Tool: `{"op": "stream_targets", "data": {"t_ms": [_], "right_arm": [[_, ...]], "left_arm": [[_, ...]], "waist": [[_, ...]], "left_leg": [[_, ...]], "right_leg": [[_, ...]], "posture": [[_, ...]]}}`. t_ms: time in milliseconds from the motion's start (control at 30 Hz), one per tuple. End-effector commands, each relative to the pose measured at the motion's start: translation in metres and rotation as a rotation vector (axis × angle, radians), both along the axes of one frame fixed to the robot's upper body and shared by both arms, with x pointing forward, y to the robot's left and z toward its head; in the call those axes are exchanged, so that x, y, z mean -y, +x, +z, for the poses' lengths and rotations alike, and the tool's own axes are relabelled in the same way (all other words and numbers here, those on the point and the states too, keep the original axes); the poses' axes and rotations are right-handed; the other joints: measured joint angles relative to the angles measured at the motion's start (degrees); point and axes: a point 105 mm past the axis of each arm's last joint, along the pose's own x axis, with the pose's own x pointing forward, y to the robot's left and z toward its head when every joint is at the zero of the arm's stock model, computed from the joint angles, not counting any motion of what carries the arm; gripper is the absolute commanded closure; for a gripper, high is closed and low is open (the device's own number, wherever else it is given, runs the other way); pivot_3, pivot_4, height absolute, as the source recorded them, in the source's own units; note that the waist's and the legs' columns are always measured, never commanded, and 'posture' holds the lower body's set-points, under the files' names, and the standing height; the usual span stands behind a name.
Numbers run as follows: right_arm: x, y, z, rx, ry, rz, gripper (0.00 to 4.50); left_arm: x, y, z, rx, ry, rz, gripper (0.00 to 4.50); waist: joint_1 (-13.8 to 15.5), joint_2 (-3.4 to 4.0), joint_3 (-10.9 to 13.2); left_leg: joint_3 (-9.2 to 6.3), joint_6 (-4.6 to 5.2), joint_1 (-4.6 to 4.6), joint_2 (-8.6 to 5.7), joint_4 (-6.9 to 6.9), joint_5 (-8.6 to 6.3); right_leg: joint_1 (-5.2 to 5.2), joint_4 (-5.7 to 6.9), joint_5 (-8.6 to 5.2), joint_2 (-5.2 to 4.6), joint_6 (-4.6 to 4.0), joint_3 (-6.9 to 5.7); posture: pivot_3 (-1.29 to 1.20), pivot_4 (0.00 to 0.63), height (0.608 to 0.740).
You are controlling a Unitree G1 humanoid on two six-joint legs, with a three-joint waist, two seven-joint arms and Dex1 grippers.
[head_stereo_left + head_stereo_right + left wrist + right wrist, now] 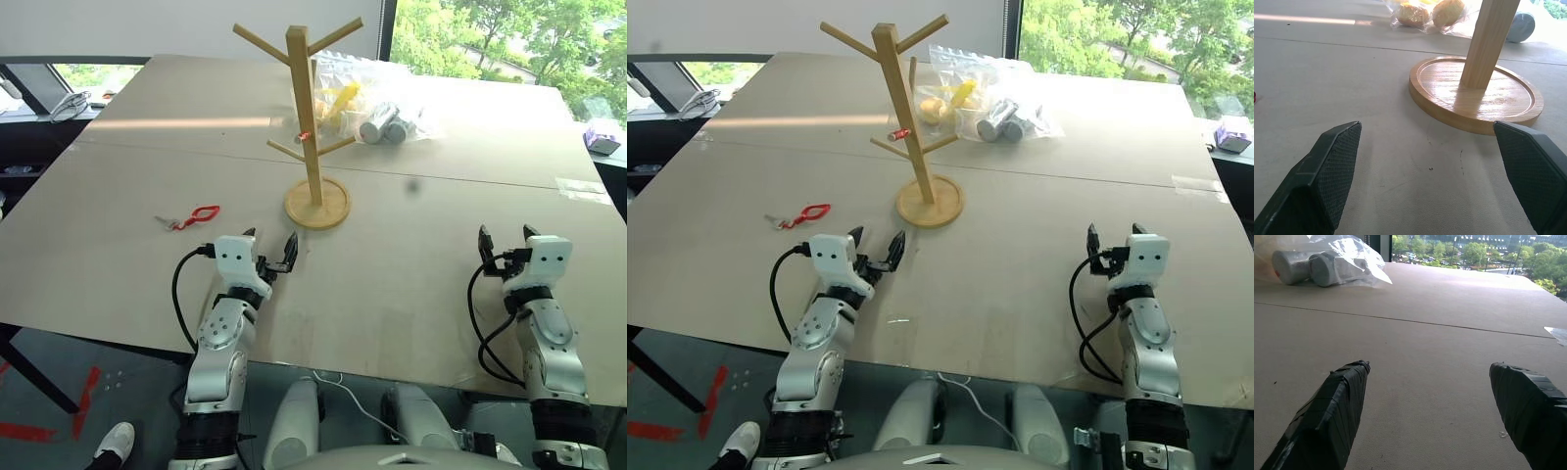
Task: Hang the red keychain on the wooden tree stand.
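Pale wood stand (315, 127) upright mid-bench (411, 284), square post on a round disc base, four slanted pegs, nothing on them. Red keychain (199, 214) lies flat on the bench, off to the left of the stand's base and well apart from it, silver metal piece at its left end. Small red-orange speck (305, 136) shows beside the post near the lower left peg; cannot tell what it is.

Behind the stand, clear plastic bags (367, 83) in a heap. One bag holds yellow and orange roundish items (1430, 12), not clear what; another holds two grey cylinders (1310, 267) lying side by side.

Left tool (268, 251) low over the bench, near its front edge, fingers (1327, 171) spread wide, empty, pointing forward toward the stand's base. Keychain sits ahead and to the left of it, not touching. Right tool (505, 243) on the right side of the bench, well apart from the stand, fingers (1332, 416) also spread wide, empty, over bare bench.

Tape strip (581, 186) on the bench's far right.
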Motion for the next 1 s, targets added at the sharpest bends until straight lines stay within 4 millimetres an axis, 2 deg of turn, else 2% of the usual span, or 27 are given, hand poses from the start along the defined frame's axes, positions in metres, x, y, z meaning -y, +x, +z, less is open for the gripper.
{"op": "stream_targets", "data": {"t_ms": [33, 800, 833, 933, 1000], "right_arm": [[0.000, -0.001, 0.017, 0.064, -0.015, 0.007, 0.28], [-0.002, -0.005, 0.018, 0.070, -0.019, 0.038, 0.28], [-0.005, -0.007, 0.021, 0.083, -0.024, 0.066, 0.28], [-0.030, -0.023, 0.039, 0.160, -0.014, 0.298, 0.28], [-0.053, -0.044, 0.056, 0.196, -0.012, 0.549, 0.28]], "left_arm": [[-0.002, 0.000, 0.015, 0.056, 0.003, 0.005, 0.04], [-0.001, 0.001, 0.015, 0.052, -0.006, -0.002, 0.04], [-0.001, 0.001, 0.015, 0.053, -0.006, 0.000, 0.04], [-0.004, 0.002, 0.017, 0.055, -0.006, 0.013, 0.04], [-0.011, 0.003, 0.016, 0.053, -0.019, 0.053, 0.04]], "waist": [[0.00, 0.00, 0.00], [0.01, 0.00, 0.00], [0.01, 0.00, 0.00], [0.00, 0.01, 0.00], [-0.03, 0.02, 0.01]], "left_leg": [[0.00, 0.00, 0.00, 0.00, 0.00, 0.00], [0.00, 0.00, 0.00, 0.00, 0.00, 0.00], [0.00, 0.00, 0.00, 0.00, 0.00, 0.00], [0.00, 0.00, -0.01, 0.00, 0.00, 0.00], [-0.01, 0.00, -0.02, 0.00, 0.00, 0.00]], "right_leg": [[0.00, 0.00, 0.00, 0.00, 0.00, 0.00], [0.00, 0.00, 0.00, 0.00, 0.00, 0.00], [0.00, 0.00, 0.00, 0.00, 0.00, 0.00], [0.00, 0.00, 0.00, 0.00, 0.00, 0.00], [0.00, 0.00, 0.00, 0.00, 0.01, 0.00]], "posture": [[0.00, 0.150, 0.740], [0.00, 0.150, 0.740], [0.00, 0.150, 0.740], [0.00, 0.150, 0.740], [0.00, 0.150, 0.740]]}}
